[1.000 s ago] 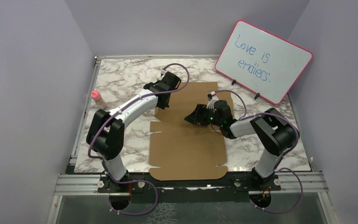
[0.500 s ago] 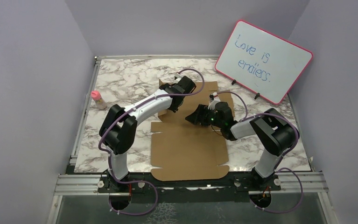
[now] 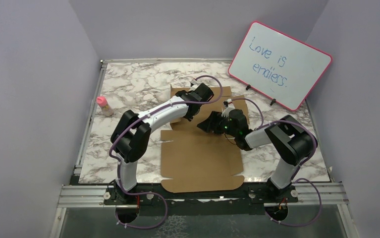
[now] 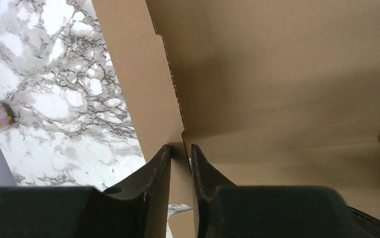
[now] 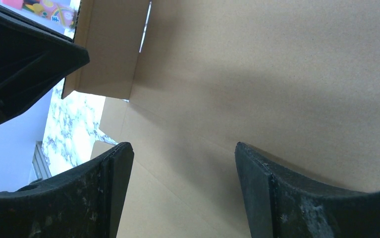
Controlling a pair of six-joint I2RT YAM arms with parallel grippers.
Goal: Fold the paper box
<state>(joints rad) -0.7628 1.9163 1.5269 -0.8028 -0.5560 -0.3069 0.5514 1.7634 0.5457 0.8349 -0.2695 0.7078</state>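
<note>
Cardboard fills most of my view. The box (image 3: 200, 158) lies opened out flat on the table (image 3: 128, 79), with its long axis running from the near edge, between the two arm bases, toward the far wall. The near half lies flat with no tool on it; both tools are at the far half. My right gripper (image 5: 183, 148) hangs low over the far panel with its jaws spread wide and nothing between them, pointing left toward the other tool. My left gripper (image 4: 180, 148) sits just left of it, at the far-left flap (image 4: 143, 74), which stands tilted up from the sheet along a perforated crease parallel to the long axis. Its jaws are narrow, and the flap's raised free edge lies in the gap. I cannot tell whether the pads press on the card or merely straddle it. I judge that the coming move turns on one relation: the flap lies on the left side of the panel, the left arm is the one at it, and the right tool faces it from the inner side, near but apart. In the overhead view both wrists cover the spot where jaws meet card, and part of the sheet's far edge is hidden behind them. Off the sheet stand a bottle (image 3: 102, 103) at the left and a whiteboard (image 3: 279, 64) at the far right, both apart from the box.
</note>
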